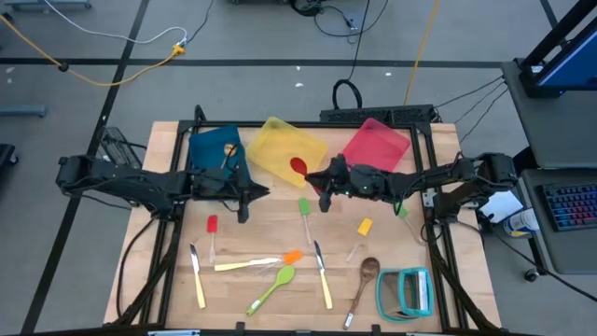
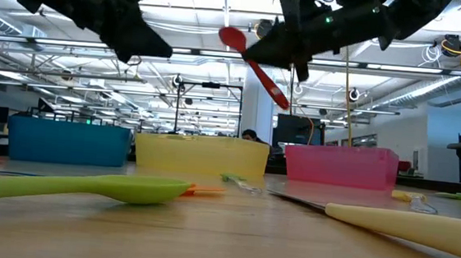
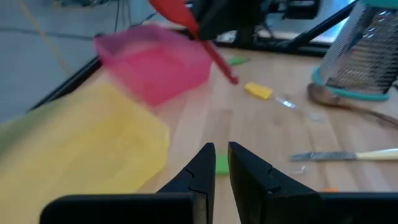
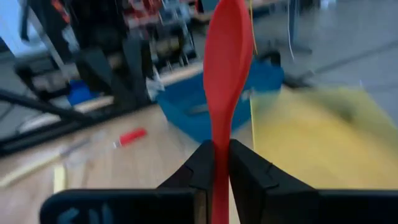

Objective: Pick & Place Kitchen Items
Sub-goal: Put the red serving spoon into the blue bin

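My right gripper [image 1: 324, 182] hangs above the table's middle, shut on a red spoon [image 1: 299, 167], whose bowl shows over the near edge of the yellow bin [image 1: 284, 149]. The low view shows the spoon [image 2: 252, 61] high in the air and tilted. My left gripper [image 1: 250, 194] hovers beside the blue bin [image 1: 215, 149], part open and holding nothing [image 3: 221, 158]. Lying flat on the table are a lime-green spoon [image 1: 275, 285], a wooden spoon [image 1: 366, 275], two cream-handled knives [image 1: 198, 275] [image 1: 323, 280], and red [image 1: 213, 226], green [image 1: 304, 207], yellow [image 1: 364, 226] and orange [image 1: 292, 256] spatulas. My right gripper pinches the red spoon's handle [image 4: 221, 149] between its two fingers, coming roughly level from the table's right. The spoon slants across the fingers, its bowl [image 4: 227, 56] sticking out ahead of them. It is lifted clear, tilted, bowl [image 2: 232, 37] higher than the handle end [image 2: 282, 100].
A pink bin [image 1: 378, 145] sits at the far right of the board, next to the yellow and blue ones. A teal-framed grater [image 1: 406, 291] stands at the near right corner. Bare wood shows between the two grippers and the near row of utensils.
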Robot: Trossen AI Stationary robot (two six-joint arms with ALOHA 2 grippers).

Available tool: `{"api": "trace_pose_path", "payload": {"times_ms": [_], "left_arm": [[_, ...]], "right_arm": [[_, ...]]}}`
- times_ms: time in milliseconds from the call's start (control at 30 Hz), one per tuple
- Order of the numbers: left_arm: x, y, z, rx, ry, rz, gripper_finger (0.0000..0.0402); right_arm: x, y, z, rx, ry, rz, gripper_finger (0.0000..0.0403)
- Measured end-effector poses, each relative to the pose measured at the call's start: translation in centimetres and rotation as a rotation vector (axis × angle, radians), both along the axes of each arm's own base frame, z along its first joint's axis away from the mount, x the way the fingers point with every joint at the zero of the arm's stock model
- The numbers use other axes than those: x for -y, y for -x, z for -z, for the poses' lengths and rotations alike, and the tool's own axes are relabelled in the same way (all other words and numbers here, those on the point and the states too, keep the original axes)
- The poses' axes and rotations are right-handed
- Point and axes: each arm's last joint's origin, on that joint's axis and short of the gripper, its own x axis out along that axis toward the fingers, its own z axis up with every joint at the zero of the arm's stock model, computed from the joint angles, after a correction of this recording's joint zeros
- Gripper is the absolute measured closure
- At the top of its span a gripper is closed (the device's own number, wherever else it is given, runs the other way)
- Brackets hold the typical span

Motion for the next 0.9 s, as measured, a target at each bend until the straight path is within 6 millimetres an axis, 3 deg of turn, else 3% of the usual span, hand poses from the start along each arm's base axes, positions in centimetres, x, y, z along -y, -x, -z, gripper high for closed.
{"api": "trace_pose_path", "payload": {"times_ms": [167,467,900], "left_arm": [[0.6,-1.4,0.3,0.060,-0.028,0.035,0.0353],[0.7,-4.2,1.3,0.205,-0.081,0.046,0.0353],[0.7,-5.4,1.5,0.339,-0.065,0.036,0.0353]], "right_arm": [[-0.4,-0.5,-1.0,0.130,0.058,-0.019,0.0374],[-1.6,-1.8,-0.4,0.267,0.125,-0.057,0.0374],[-1.9,-3.0,0.1,0.370,0.143,-0.134,0.0374]]}}
